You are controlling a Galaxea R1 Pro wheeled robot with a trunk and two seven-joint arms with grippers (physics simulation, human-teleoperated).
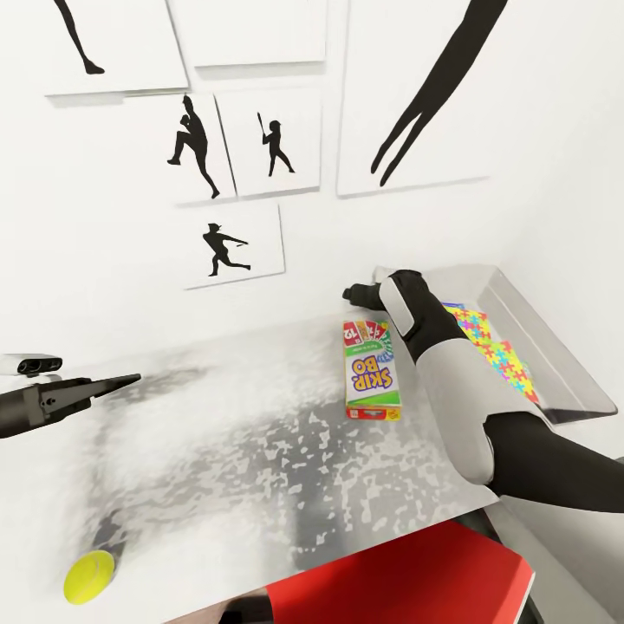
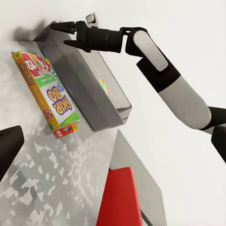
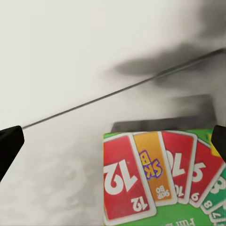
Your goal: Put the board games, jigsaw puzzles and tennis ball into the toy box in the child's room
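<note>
Table in the child's room, mottled grey-white top, set against a wall hung with silhouette prints; the toy box (a grey open tray) sits at the far right of the table, and a jigsaw puzzle with bright interlocking pieces already lies inside it.

Skip-Bo board game lies flat on the table just beside the toy box's left wall, long side parallel to that wall; a small red item sits against the box's near end, identity unclear. Tennis ball rests near the table's front left corner, well apart from everything else. Red chair stands below the front edge.

Right gripper hangs over the far end of the Skip-Bo box, fingers spread and holding nothing; the right wrist view looks down on the box's printed cards between the two dark fingertips. Left gripper hovers over the left part of the table; its fingers are spread wide apart, nothing between them.

Judgement: the step in hand is picking up the Skip-Bo game; the next move calls for lowering the spread fingers astride the box's narrow width, then lifting it over the tray wall (the ball remains).
</note>
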